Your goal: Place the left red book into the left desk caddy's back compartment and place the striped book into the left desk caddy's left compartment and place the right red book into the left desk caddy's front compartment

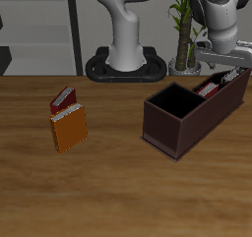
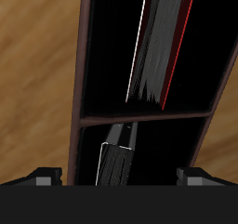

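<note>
**Two books stand in the caddy, the small red one waits**

The claw (image 2: 119, 177) hangs over the far end of the long dark maroon-brown desk caddy (image 1: 193, 124), above its narrower slots. Its two fingers are wide apart and nothing is between them.

In the wrist view, a slim book with a grey and dark striped cover (image 2: 116, 155) stands on edge in one narrow compartment, directly under the claw. Beyond the divider, the crimson-covered book with pale page edges (image 2: 160, 51) stands in the next compartment. I cannot tell from these views which compartment is the left one and which is the front one. The large square compartment holds no book.

The small dark-red-covered book with whitish page edges (image 1: 63, 97) stands on the wooden surface (image 1: 118, 187), well apart from the caddy and just behind the plain orange book (image 1: 70, 131).

I judge that the striped book and the crimson one are already placed, so the small dark-red book is the step in hand. The next move calls for lifting clear of the caddy, crossing the surface, and gripping only this book, without disturbing the orange one.
</note>
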